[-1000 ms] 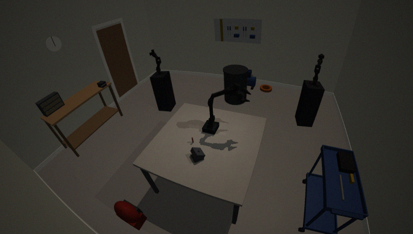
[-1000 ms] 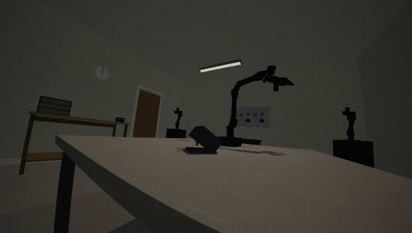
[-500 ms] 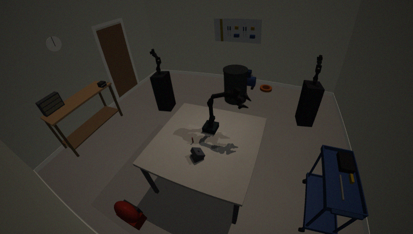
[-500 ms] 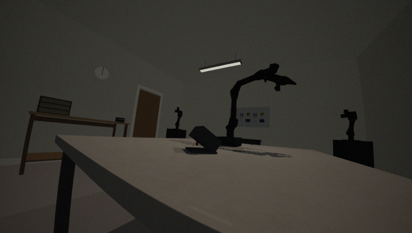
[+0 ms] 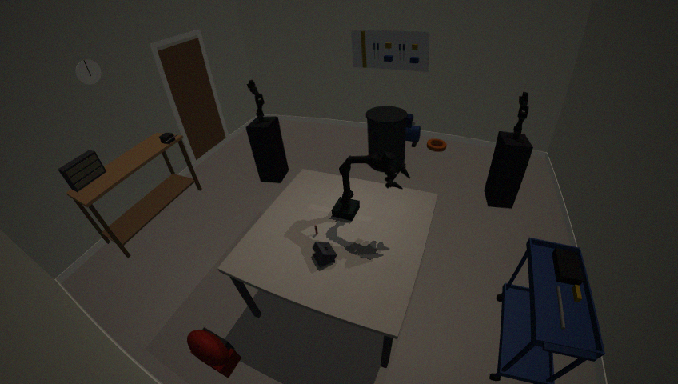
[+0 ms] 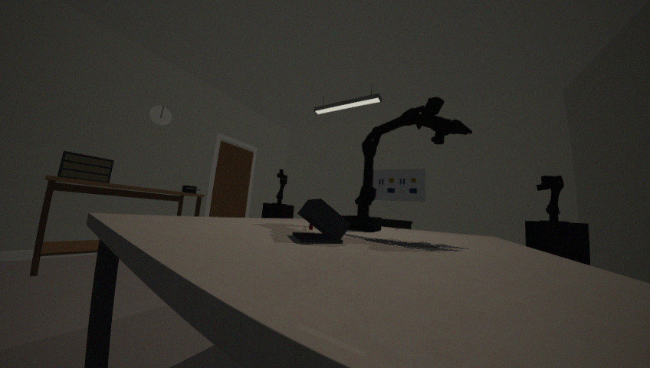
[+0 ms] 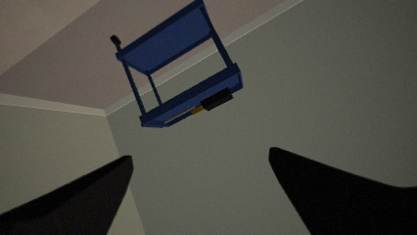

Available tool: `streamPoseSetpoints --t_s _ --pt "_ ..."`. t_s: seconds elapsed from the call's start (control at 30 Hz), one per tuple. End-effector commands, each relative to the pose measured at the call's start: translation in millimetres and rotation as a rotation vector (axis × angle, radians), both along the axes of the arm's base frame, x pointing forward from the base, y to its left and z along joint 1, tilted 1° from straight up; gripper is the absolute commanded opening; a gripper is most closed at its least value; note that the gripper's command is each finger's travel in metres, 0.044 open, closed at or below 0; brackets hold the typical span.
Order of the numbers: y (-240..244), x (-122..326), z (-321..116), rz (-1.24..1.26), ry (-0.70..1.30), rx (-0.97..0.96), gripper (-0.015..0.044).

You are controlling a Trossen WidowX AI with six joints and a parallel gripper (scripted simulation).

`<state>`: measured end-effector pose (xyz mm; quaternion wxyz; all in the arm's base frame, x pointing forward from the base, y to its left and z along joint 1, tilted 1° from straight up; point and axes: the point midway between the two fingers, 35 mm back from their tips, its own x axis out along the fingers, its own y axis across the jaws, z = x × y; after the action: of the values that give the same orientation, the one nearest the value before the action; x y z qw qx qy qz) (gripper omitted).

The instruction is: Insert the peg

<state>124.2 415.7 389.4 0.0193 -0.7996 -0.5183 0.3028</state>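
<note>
Behind the dark sloped block [image 5: 324, 254] [image 6: 323, 219], red peg [image 5: 316, 230] [image 6: 310, 226] (partly hidden), hole indistinct

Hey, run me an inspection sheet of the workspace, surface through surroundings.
Surface: pale tabletop, shadows across it.
Job's things: red peg standing; dark sloped block beside it, peg not inserted.
Clutter: nothing seen on the tabletop.
Gripper: open, nothing between the fingers, raised away from the peg.
Cables: nothing seen.
Surroundings: blue cart, wooden bench, orange ring on the floor.
</note>
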Motion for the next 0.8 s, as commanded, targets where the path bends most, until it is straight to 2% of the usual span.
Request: streamPoseSetpoints --t_s 0.0,0.77 --pt "-7.1 19.4 -11.5 -0.043 0.008 -0.031 0.0440" --pt "-65.7 125.1 -64.3 -0.325 0.089 -0.160 0.0440"
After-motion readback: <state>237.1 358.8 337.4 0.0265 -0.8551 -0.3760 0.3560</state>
